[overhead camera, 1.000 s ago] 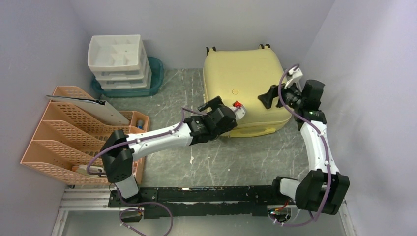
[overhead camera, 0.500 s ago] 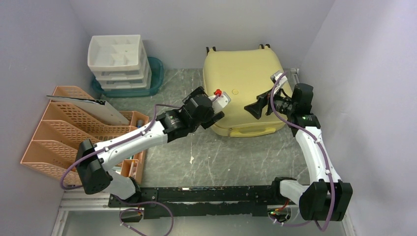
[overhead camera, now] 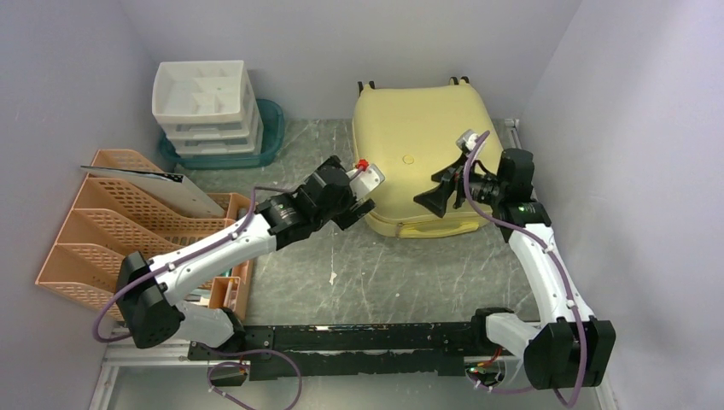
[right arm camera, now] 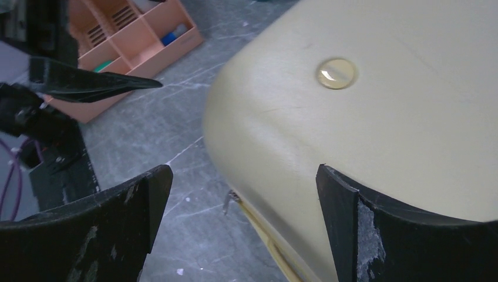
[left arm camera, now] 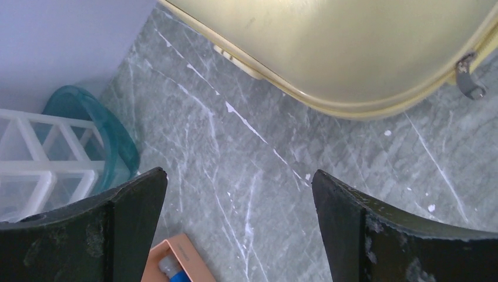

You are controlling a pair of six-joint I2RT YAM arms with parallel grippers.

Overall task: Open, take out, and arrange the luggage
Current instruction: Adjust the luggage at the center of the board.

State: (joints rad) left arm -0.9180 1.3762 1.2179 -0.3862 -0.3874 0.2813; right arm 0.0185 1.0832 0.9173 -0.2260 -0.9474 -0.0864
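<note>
Jaws: wide apart on left gripper (left arm camera: 238, 175) and right gripper (right arm camera: 245, 170), empty.
Luggage (overhead camera: 423, 137): closed; we judge both flank its corner to unzip.

In the left wrist view the large pale yellow hard-shell suitcase (left arm camera: 352, 47) runs out at the top and right edges. The white plastic drawer unit (left arm camera: 41, 158) is cut by the left edge. A small blue object (left arm camera: 169, 269) in the orange plastic box (left arm camera: 183, 254) is cut at the bottom; I cannot tell what it is. From above, the left gripper (overhead camera: 363, 192) hides part of the suitcase's left side.
</note>
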